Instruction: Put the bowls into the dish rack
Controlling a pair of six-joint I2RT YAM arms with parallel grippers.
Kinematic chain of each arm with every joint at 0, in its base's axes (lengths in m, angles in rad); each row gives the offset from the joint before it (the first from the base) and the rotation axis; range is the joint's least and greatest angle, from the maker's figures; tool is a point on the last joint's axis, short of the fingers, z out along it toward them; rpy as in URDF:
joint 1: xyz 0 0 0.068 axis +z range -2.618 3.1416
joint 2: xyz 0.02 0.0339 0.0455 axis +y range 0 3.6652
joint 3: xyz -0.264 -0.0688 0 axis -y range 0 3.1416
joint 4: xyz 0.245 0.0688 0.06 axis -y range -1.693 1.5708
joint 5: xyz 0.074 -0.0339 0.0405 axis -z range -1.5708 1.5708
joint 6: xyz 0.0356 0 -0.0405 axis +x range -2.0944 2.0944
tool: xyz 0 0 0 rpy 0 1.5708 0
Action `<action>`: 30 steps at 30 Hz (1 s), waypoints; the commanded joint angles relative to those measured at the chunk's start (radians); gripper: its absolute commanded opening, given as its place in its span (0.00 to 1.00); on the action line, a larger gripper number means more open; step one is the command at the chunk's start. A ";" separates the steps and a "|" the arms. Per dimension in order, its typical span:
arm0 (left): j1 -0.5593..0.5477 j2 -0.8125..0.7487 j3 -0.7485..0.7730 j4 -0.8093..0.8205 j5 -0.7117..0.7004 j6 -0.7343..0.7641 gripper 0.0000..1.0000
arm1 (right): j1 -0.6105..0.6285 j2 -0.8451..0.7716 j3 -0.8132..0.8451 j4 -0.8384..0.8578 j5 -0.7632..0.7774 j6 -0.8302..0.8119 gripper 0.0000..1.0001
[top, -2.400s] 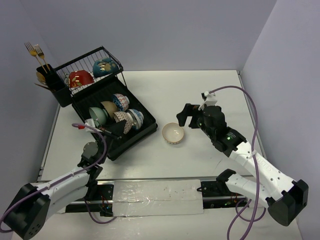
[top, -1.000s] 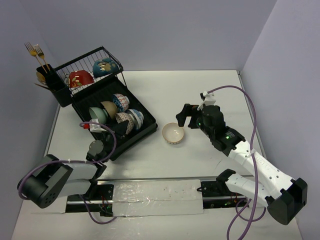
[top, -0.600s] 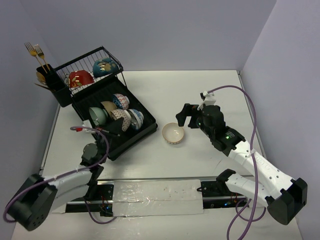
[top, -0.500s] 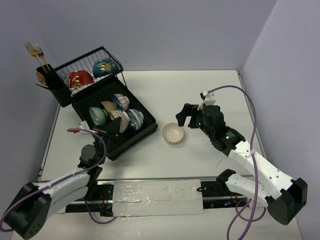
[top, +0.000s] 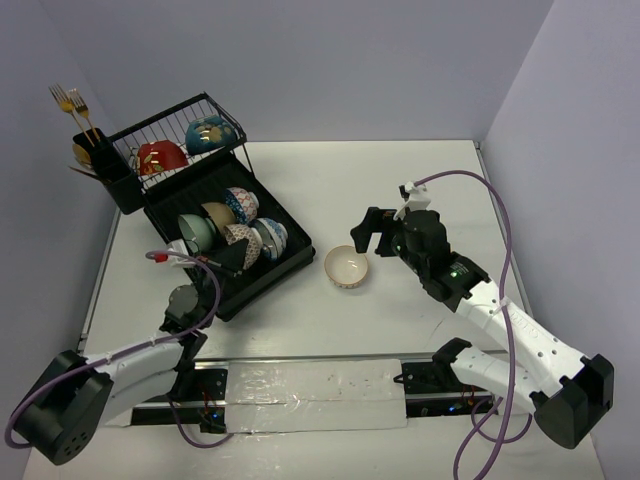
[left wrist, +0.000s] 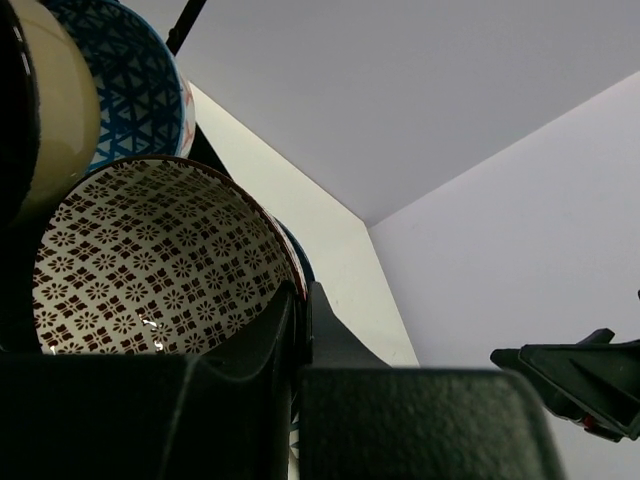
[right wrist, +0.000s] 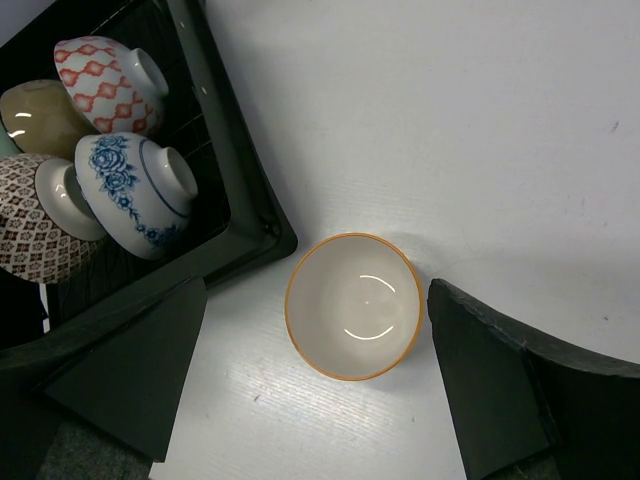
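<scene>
**One bowl left on the table, the rest already racked**

You are close to the end of this job. The dish rack point(top: 160, 210) holds nearly everything. A red bowl point(top: 160, 157) and a teal-and-gold bowl point(top: 210, 133) sit in its upper wire basket point(top: 130, 150). A row of bowls stands on edge on the ribbed lower tray point(top: 268, 277). Among them you can pick out a mint green bowl point(top: 197, 232), a brown-dotted bowl point(left wrist: 150, 260) and a blue-flowered bowl point(right wrist: 140, 190), leaning one against the next. I count five or six there, though the overlap makes the number uncertain.

What remains, as far as you can see, is the loose bowl point(right wrist: 352, 306). It stands upright, mouth up, on the white table point(top: 400, 180), just beside the tray's right corner but apart from it. It is glossy cream inside with a thin orange rim and appears empty. From above, a reddish pattern shows low on its outer wall.

Your right gripper point(top: 372, 233) hangs over that bowl with its claw spread wide. In the wrist view one finger sits to each side of the rim, and neither seems to touch it. Your left gripper point(top: 232, 258) is at the tray's near edge, clenched tight, apparently on the rim of the brown-dotted bowl.

Judging from this, one pick and one placement are left, and there seems to be room on the tray near the blue-flowered bowl
</scene>
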 commanded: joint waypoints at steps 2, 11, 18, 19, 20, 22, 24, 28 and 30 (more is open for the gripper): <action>0.001 0.049 -0.011 0.239 0.041 0.031 0.00 | -0.002 -0.013 -0.006 0.040 0.004 -0.010 0.99; 0.001 0.316 -0.011 0.509 0.055 -0.015 0.00 | -0.002 -0.019 -0.007 0.037 0.014 -0.017 0.99; 0.002 0.395 0.005 0.591 0.076 -0.018 0.00 | -0.002 -0.017 -0.013 0.035 0.014 -0.013 0.99; 0.001 0.401 0.000 0.623 0.075 -0.017 0.00 | -0.002 -0.017 -0.013 0.037 0.014 -0.014 0.99; 0.001 0.409 -0.002 0.632 0.070 -0.018 0.00 | -0.001 -0.019 -0.012 0.035 0.017 -0.016 0.99; 0.001 0.407 -0.008 0.626 0.063 -0.034 0.00 | -0.002 -0.019 -0.010 0.035 0.017 -0.017 0.99; 0.001 0.389 -0.012 0.602 0.055 -0.048 0.00 | -0.002 -0.019 -0.009 0.032 0.017 -0.019 0.99; 0.001 0.308 -0.034 0.482 0.009 -0.078 0.00 | -0.002 -0.020 -0.010 0.034 0.021 -0.016 0.99; -0.001 0.229 -0.034 0.353 -0.017 -0.087 0.00 | -0.002 -0.019 -0.009 0.035 0.019 -0.014 0.99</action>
